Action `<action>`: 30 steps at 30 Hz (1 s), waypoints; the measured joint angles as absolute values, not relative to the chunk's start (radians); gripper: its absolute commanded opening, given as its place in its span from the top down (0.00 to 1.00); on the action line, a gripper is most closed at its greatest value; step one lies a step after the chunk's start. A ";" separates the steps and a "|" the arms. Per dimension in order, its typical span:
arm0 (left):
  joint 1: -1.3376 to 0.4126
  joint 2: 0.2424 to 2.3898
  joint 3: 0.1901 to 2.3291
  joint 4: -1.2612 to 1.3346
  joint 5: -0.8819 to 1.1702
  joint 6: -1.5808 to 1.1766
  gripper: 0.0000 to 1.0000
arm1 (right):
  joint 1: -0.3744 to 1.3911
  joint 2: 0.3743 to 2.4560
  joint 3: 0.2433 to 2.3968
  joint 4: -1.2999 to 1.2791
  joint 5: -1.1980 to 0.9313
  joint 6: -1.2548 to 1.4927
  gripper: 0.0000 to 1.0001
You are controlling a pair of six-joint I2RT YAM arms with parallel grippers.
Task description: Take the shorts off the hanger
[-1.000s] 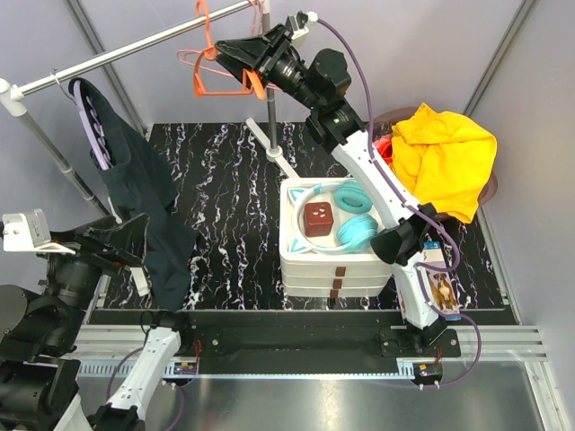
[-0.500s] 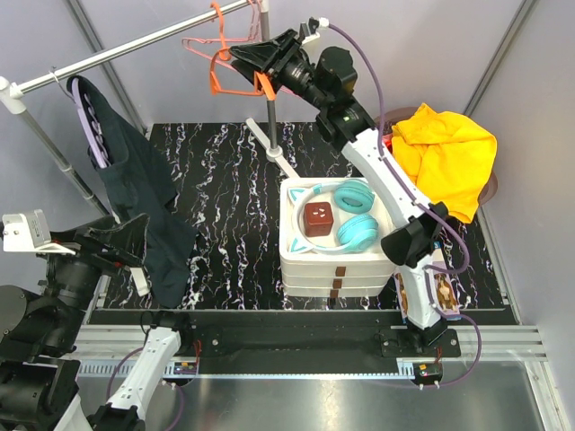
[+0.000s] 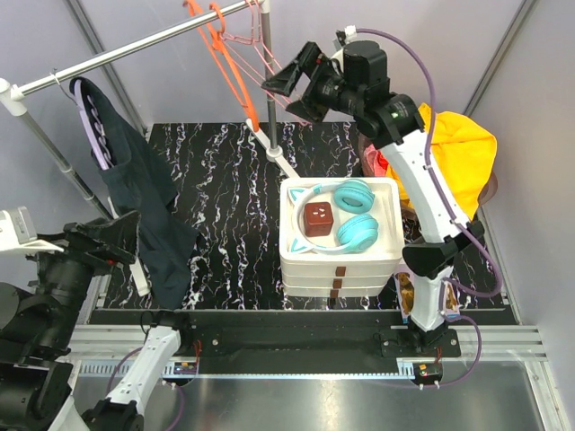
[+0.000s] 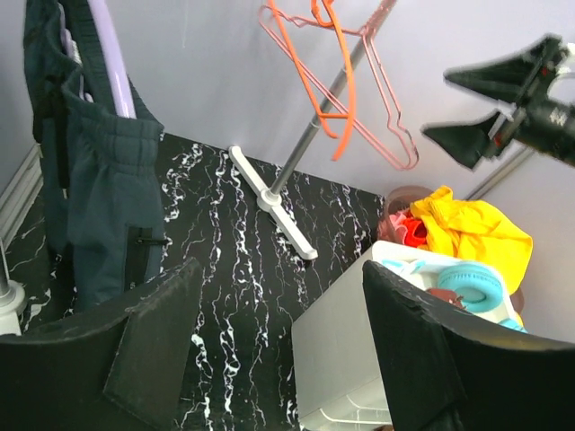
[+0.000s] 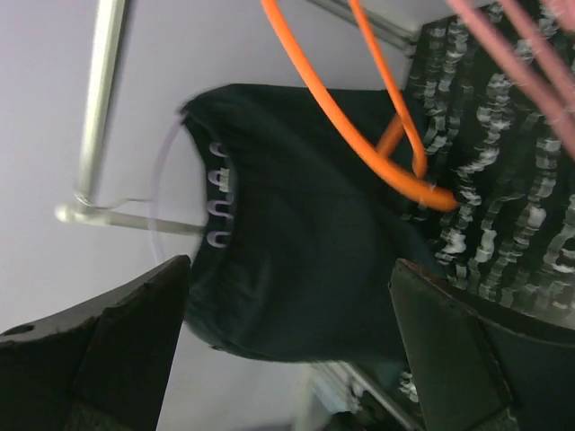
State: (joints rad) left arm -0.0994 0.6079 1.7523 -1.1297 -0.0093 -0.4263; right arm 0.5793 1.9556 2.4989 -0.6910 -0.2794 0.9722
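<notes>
Dark navy shorts (image 3: 135, 193) are hung from a lilac hanger (image 3: 88, 121) at the left end of the metal rail (image 3: 144, 43), with the legs draped down over the black marbled table (image 3: 225, 206).

Left arm – kept raised at the near left corner, forearm level, wrist aimed across the table toward the rail's upright. The left gripper (image 3: 121, 241) is spread wide with nothing between the fingers. The lower hem of the shorts is seen just beside the upper finger (image 4: 148, 346); whether cloth and finger touch cannot be told.

Right arm – raised high and stretched back and to the left over the white drawer unit (image 3: 337, 265), elbow bent above the yellow cloth (image 3: 454, 157). The right gripper (image 3: 283, 95) is held below the rail's right end, wrist turned toward the shorts. Its fingers are fully parted and closed on nothing. An orange hanger (image 3: 226, 67) and a pink hanger (image 3: 269, 56) are hung on the rail; the pink one is just beside the fingertips and ungripped. In the right wrist view the shorts are framed between the two fingers, well apart from them, with the orange hanger crossing in front, blurred.

Teal headphones (image 3: 355, 215) and a brown cube (image 3: 317, 217) are lying on top of the drawer unit.
</notes>
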 measured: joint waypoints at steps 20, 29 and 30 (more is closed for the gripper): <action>-0.101 0.999 2.088 -1.334 -0.352 -0.491 0.21 | 0.572 1.224 2.020 -1.106 -0.221 0.632 0.00; -0.068 1.148 2.104 -1.259 -0.464 -0.506 0.23 | 0.572 1.158 1.980 -1.167 -0.240 0.628 0.00; -0.041 1.161 2.108 -1.254 -0.460 -0.506 0.23 | 0.572 1.155 1.980 -1.174 -0.244 0.625 0.00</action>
